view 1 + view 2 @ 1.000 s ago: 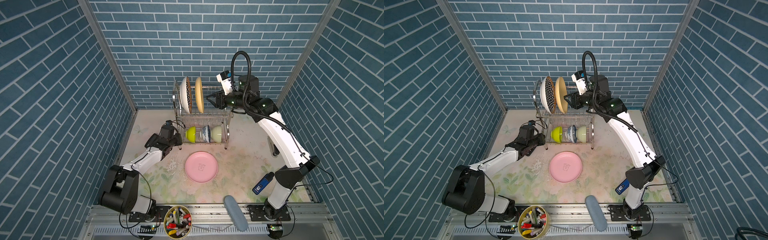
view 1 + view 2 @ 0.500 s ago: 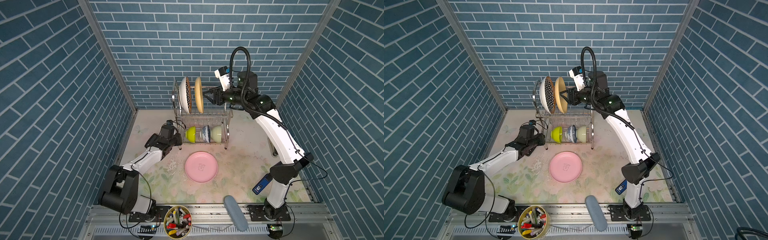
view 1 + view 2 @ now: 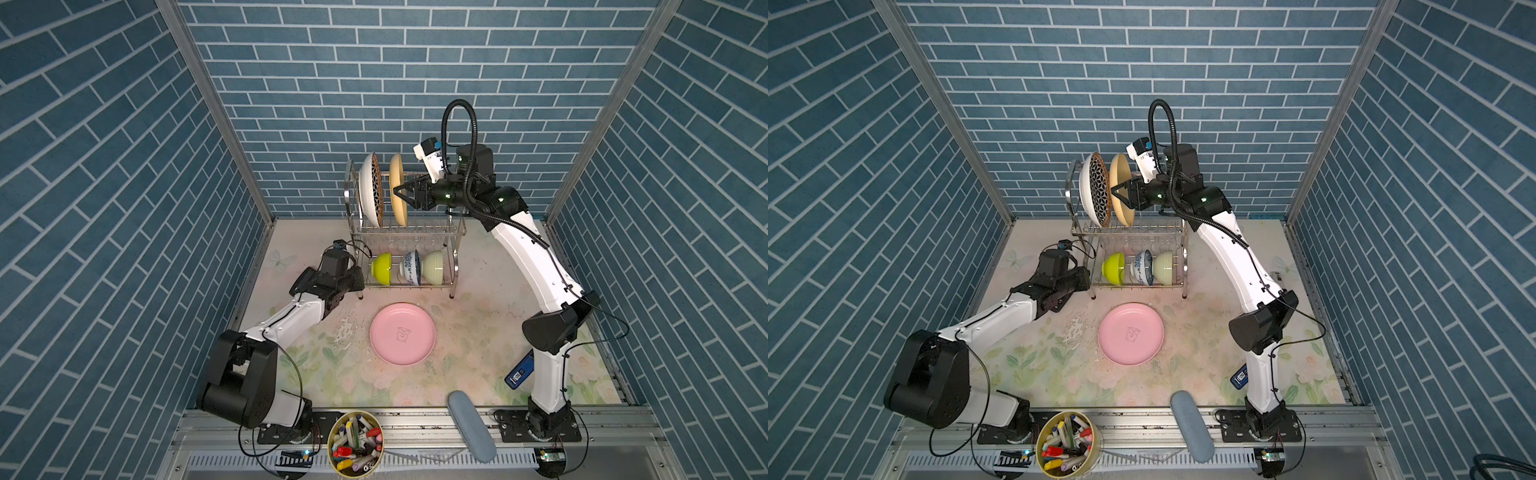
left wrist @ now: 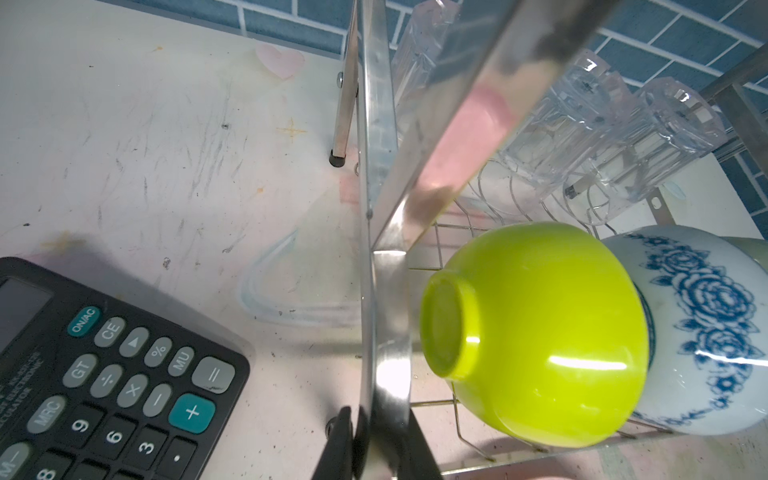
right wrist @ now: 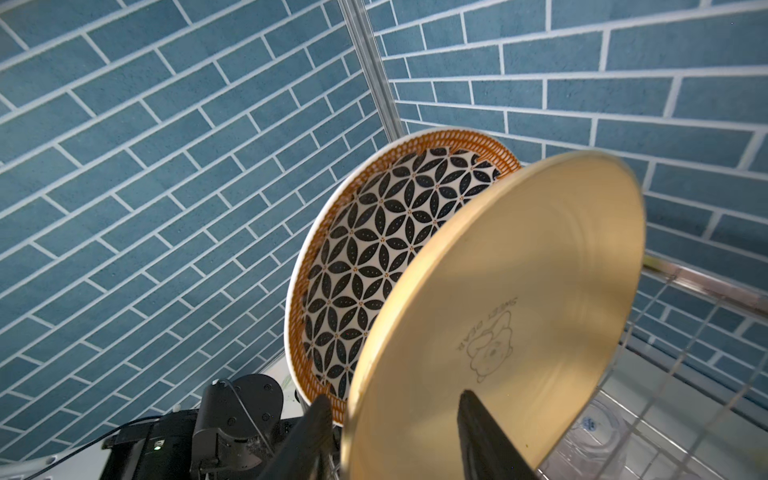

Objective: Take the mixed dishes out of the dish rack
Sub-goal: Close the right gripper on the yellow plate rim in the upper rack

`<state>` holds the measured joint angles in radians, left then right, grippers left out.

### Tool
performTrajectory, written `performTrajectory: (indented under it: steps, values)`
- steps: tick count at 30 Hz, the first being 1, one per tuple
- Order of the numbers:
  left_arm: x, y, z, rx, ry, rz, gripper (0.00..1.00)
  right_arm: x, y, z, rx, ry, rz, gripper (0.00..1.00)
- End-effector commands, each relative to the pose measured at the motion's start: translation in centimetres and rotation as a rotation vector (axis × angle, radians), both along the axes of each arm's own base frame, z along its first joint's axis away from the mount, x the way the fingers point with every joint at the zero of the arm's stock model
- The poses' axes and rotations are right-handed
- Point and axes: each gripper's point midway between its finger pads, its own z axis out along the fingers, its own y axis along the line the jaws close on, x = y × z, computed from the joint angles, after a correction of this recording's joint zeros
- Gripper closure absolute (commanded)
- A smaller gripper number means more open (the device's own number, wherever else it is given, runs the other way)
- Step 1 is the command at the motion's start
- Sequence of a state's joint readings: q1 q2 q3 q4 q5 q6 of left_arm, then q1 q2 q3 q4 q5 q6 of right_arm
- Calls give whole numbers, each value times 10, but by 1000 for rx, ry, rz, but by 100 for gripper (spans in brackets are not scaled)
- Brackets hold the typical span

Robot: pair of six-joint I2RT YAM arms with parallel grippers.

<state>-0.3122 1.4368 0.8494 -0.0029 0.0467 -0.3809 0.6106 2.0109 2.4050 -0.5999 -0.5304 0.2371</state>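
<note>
**A:** Where are the dishes?

**B:** A steel dish rack (image 3: 415, 237) stands at the back of the tabletop (image 3: 478, 328). On its top tier, a star-patterned plate (image 3: 371, 189) and a yellow plate (image 3: 398, 189) stand on edge. On the tier below, a lime bowl (image 3: 382, 268), a blue-on-white bowl (image 3: 411, 268) and a pale-green bowl (image 3: 433, 268) lie on their sides in a row. Clear glass tumblers (image 4: 582, 133) share that tier. A pink plate (image 3: 402, 339) lies flat just in front of the rack.

**A:** And the tools?

**B:** The right tool (image 5: 395, 399) has its fingers apart, one on each side of the yellow plate's rim. The left tool (image 4: 376, 415) is clamped on the rack's side frame. A calculator (image 4: 104, 374) lies on the tabletop beside it.
</note>
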Motion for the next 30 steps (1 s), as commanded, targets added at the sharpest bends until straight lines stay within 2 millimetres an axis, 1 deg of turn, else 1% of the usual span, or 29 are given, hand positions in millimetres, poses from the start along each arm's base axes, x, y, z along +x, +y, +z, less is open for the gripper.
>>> performTrajectory:
  steps: [1,7,12,19,23,25,30]
  values:
    - [9,4,11,-37,-14,51,81,-2,5,12,38,-12,35,53]
    - [8,3,10,-42,-12,47,81,3,9,4,30,-1,41,56]
    - [8,3,9,-42,-8,45,81,6,10,0,29,12,30,67]
    - [7,2,9,-48,-7,40,81,5,10,-1,33,28,37,79]
    - [6,0,10,-54,-6,35,81,1,11,-1,39,39,52,86]
    - [7,0,10,-56,-6,35,81,-1,11,0,41,45,57,88]
    - [6,0,10,-57,-6,34,81,-7,9,7,55,46,66,96]
